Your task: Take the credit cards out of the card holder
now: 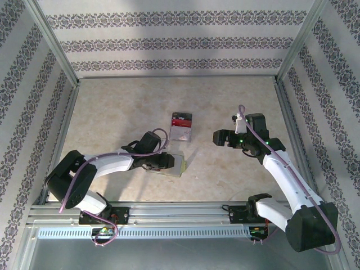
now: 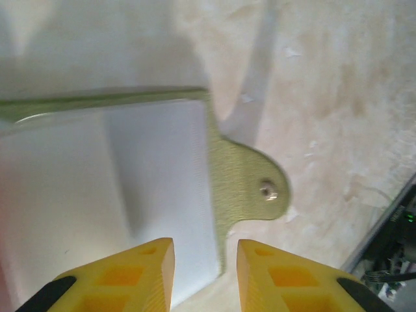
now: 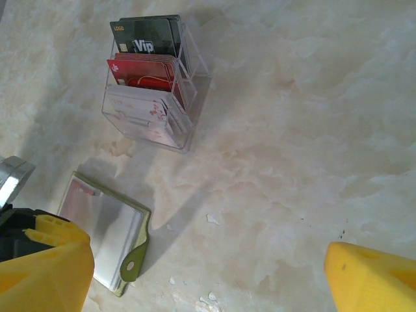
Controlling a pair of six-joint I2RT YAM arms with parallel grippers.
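Opened flat, pockets up, on the pale marbled tabletop [image 1: 236, 101], the small olive-green bifold card holder [image 1: 172, 163] [image 2: 250, 182] [image 3: 116, 239] sits under the left gripper [image 1: 163, 162] [image 2: 205, 260], narrowly parted and empty, apparently poised to reach those pockets; the right gripper [image 1: 217, 137] [image 3: 208, 273] hangs wide open, empty.

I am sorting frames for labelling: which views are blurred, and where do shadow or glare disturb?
Left wrist: the card holder is blurred and washed out pale, with a grey shadow band across it. Right wrist: sharp, the clear tray slightly glossy, a thin diagonal shadow on the table. Top external: even light, no strong glare.
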